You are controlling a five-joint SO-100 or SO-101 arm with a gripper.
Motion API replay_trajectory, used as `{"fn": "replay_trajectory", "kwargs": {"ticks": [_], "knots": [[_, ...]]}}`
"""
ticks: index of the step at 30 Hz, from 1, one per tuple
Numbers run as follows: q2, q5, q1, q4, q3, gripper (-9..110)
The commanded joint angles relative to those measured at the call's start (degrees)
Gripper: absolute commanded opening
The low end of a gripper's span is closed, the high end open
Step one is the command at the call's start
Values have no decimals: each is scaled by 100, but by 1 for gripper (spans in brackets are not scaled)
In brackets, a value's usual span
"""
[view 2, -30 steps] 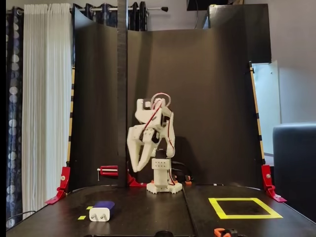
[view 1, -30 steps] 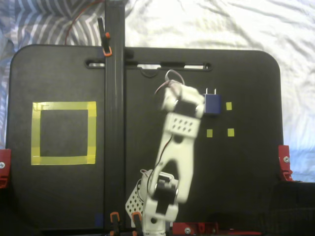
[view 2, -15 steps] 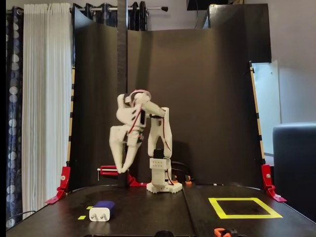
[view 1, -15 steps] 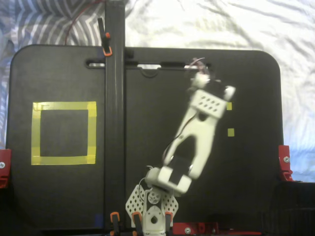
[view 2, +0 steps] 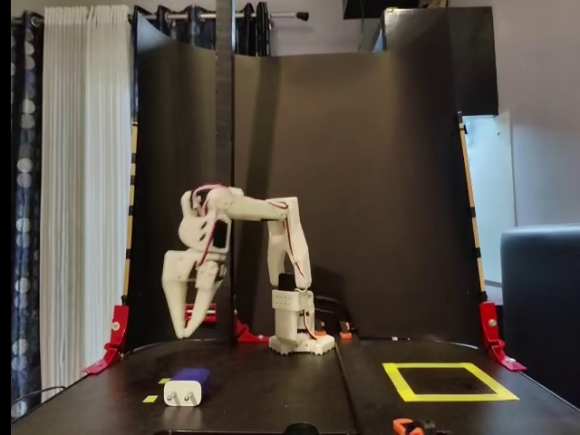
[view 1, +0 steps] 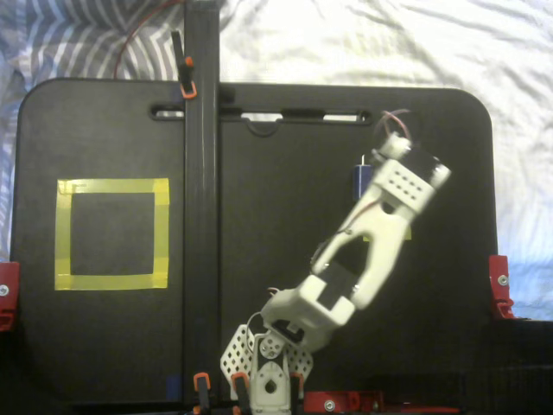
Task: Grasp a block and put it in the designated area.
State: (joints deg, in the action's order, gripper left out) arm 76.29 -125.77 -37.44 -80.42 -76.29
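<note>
While the white jointed arm (view 2: 272, 236) reaches out over the broad black table (view 1: 259, 259), its hand (view 2: 184, 324) hangs point-down well above the surface, and nothing is between its fingers. They are shut, their tips meeting in the low fixed view.

Largest after the table is the big square outline of yellow tape (view 1: 112, 233), lying at the left in the top-down fixed view and at the right (view 2: 450, 381) in the low one, well apart from the arm's reach at present.

Smallest is the small dark blue boxy plug adapter (view 2: 188, 386), resting on the table near a tiny yellow marker (view 2: 150, 399). From above only a sliver of it (view 1: 363, 179) shows beside the arm's wrist, prongs pointing away from the arm's base, so its long axis appears to run roughly along the arm's reach.

The adapter lies below the hand and a little toward the low camera; a descent seems to be the move that follows.

A black backdrop and pale curtain stand behind the table, which rests on white bedding.
</note>
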Motion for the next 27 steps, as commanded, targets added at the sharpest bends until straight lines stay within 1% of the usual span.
{"fn": "replay_trajectory", "kwargs": {"ticks": [1,8,12,14,16,18,22,27], "knots": [[-44,-114,-149,176,246,0],[-422,-123,-272,615,246,0],[-527,-114,-272,659,246,2],[-545,-114,-264,659,246,5],[-554,-114,-255,642,246,15],[-554,-114,-237,633,246,21],[-580,-141,-193,642,246,26],[-668,-176,-141,668,246,28]]}}
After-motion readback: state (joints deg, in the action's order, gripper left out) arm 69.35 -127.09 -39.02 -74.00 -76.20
